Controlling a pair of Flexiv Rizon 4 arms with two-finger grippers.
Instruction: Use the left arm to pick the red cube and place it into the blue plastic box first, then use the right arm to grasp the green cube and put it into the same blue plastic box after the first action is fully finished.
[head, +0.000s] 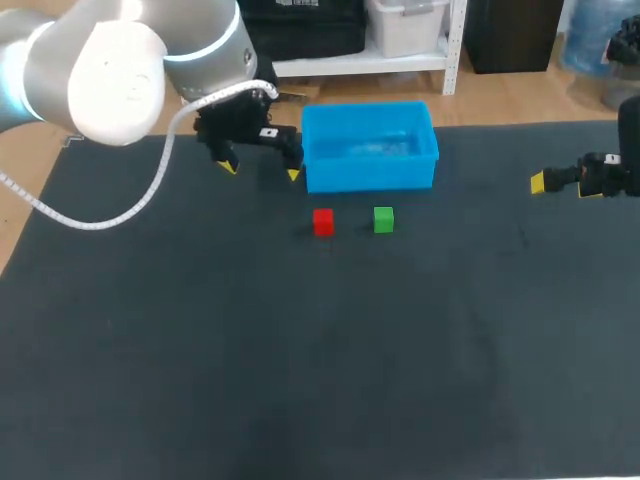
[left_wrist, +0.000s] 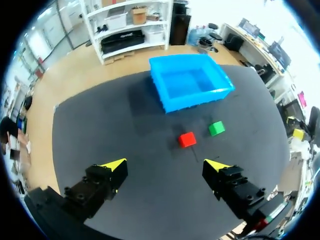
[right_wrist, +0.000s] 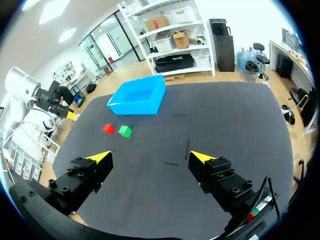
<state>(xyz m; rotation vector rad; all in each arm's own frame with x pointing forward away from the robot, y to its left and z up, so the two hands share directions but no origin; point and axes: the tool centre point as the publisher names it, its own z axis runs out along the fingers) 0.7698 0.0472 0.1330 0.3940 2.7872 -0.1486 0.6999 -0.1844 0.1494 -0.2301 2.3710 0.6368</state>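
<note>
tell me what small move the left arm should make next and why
Probably ease the left claw forward and down until its open fingers straddle the red cube. The claw is empty, the red cube lies untouched just ahead of it beside the green cube, and the blue plastic box looks empty, so the red-first step has not begun.

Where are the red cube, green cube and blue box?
red cube (head: 322, 221): head view, middle of the cube.
green cube (head: 383, 219): head view, middle of the cube.
blue box (head: 370, 175): head view, its front wall.
</note>
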